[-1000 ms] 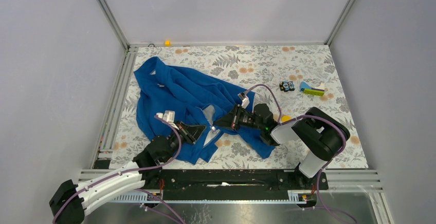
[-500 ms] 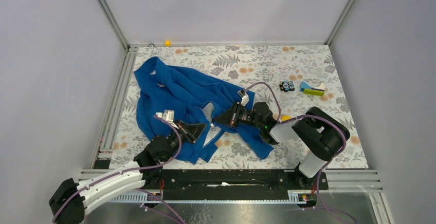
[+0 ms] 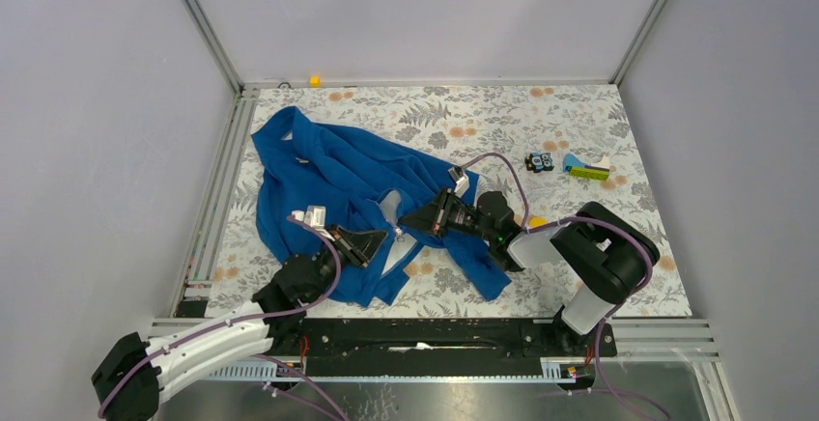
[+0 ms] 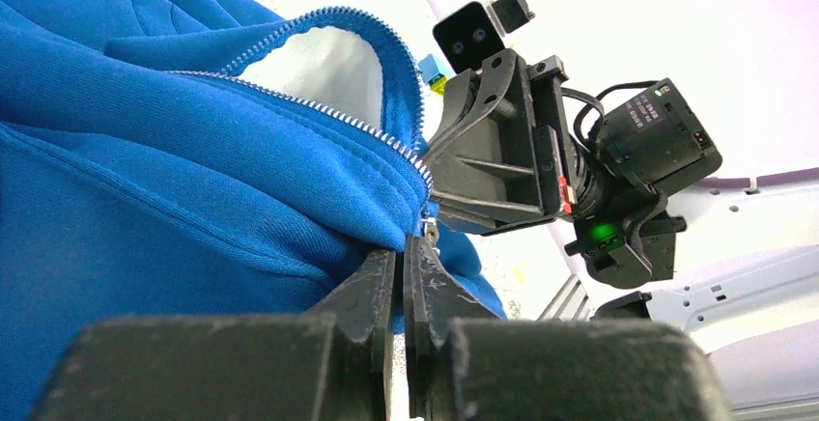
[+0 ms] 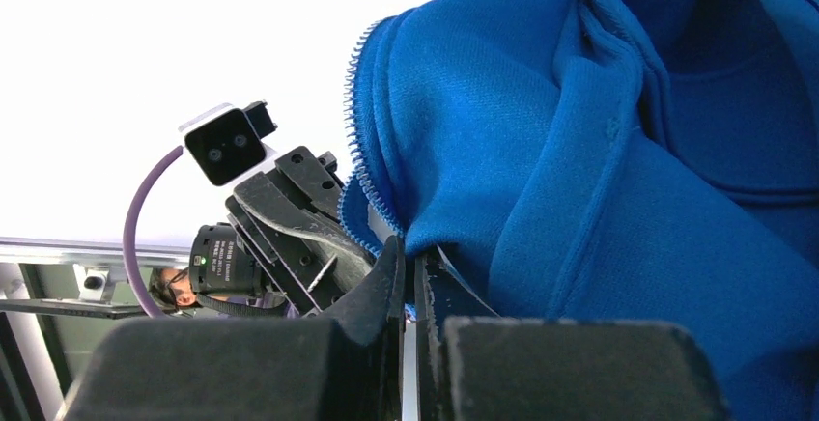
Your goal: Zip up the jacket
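Observation:
The royal-blue jacket (image 3: pixel 333 175) lies crumpled on the left half of the floral table, its front open with white lining (image 3: pixel 390 210) showing. My left gripper (image 3: pixel 386 237) is shut on the jacket's front edge beside the zipper teeth (image 4: pixel 319 112); a small silvery pull (image 4: pixel 430 231) shows at its fingertips. My right gripper (image 3: pixel 408 221) faces it from the right and is shut on the opposite zipper edge (image 5: pixel 362 189) of the jacket. The two grippers' tips are almost touching, lifting the fabric slightly off the table.
A small black-and-blue block (image 3: pixel 539 161), a green-and-blue piece (image 3: pixel 587 171) and a yellow object (image 3: pixel 536 221) lie at the right of the table. A yellow item (image 3: pixel 314 80) sits on the back rail. Metal frame rails edge the table.
My right gripper has barely moved. The left gripper has stayed in place. Both stay shut on the fabric.

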Available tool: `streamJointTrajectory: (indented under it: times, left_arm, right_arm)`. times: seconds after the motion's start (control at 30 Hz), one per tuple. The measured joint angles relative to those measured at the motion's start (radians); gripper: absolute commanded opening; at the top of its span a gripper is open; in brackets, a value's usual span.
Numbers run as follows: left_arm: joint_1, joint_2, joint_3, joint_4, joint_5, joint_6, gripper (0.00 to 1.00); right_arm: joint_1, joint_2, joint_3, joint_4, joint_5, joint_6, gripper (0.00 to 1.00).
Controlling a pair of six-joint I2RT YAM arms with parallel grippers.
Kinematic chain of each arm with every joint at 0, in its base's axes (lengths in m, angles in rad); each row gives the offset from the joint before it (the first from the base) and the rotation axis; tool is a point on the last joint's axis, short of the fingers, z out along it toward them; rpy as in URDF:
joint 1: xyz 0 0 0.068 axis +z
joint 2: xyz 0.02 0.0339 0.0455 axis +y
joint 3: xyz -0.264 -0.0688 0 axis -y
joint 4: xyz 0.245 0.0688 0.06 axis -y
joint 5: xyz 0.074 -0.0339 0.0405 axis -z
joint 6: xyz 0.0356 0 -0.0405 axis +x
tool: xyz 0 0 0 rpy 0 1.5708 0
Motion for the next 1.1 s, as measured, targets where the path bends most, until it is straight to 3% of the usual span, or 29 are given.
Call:
streamJointTrajectory:
  times: [0.23,0.4,0.57,0.77,0.87,0.97,1.1]
  left_arm:
    - [0.001,0.014,0.000,0.017,0.008,-0.007,0.01]
    - [0.003,0.026,-0.002,0.051,0.020,-0.035,0.16]
    - [0.003,0.026,-0.010,0.084,0.043,-0.074,0.22]
    - [0.003,0.026,-0.011,0.098,0.059,-0.089,0.22]
    - [0.003,0.035,-0.011,0.098,0.061,-0.087,0.14]
    - [0.003,0.060,-0.011,0.099,0.066,-0.082,0.01]
    - [0.003,0.100,-0.011,0.100,0.072,-0.064,0.00]
  right_arm:
    - [0.000,-0.022,0.000,-0.002,-0.003,-0.021,0.00]
    - [0.000,-0.023,0.000,-0.002,-0.003,-0.027,0.00]
    - [0.002,-0.024,0.000,-0.004,-0.003,-0.029,0.00]
    - [0.007,-0.040,0.002,-0.026,-0.002,-0.039,0.00]
    - [0.009,-0.042,0.002,-0.028,-0.002,-0.040,0.00]
    - [0.012,-0.042,0.002,-0.035,0.000,-0.039,0.00]
    - [0.013,-0.043,0.011,-0.067,0.014,-0.032,0.00]
